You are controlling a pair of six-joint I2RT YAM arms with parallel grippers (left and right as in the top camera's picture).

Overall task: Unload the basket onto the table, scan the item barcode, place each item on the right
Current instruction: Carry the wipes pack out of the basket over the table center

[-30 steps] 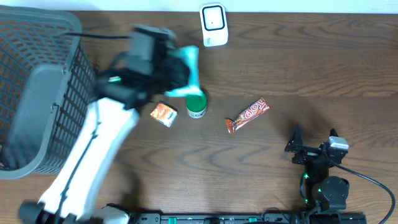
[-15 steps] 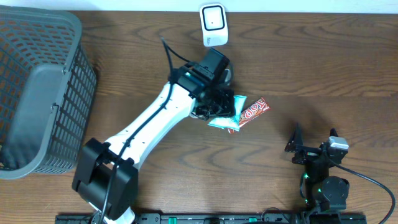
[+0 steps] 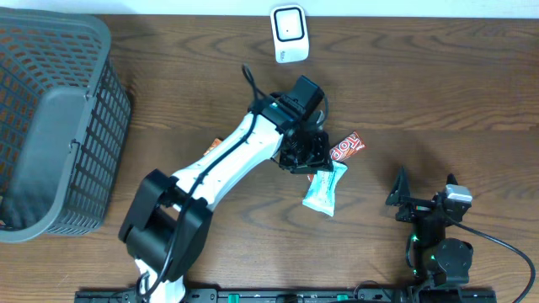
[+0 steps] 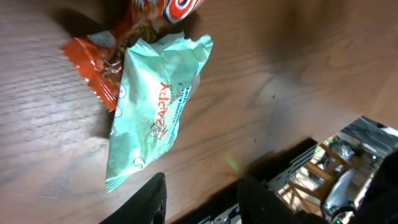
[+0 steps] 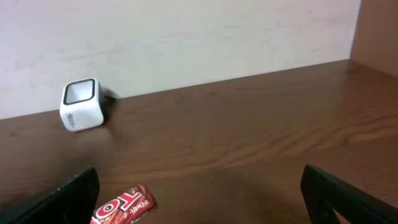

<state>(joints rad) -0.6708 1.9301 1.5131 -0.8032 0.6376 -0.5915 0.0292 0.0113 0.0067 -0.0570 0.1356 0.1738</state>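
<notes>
- Grey mesh basket, far left of table, open top up.
- Dark wooden table, grain running crosswise.
- Red candy bar, lying diagonally right of centre, lettering up.
- Small orange packet, left of centre, mostly hidden.
- Pale wall behind far edge.
</notes>
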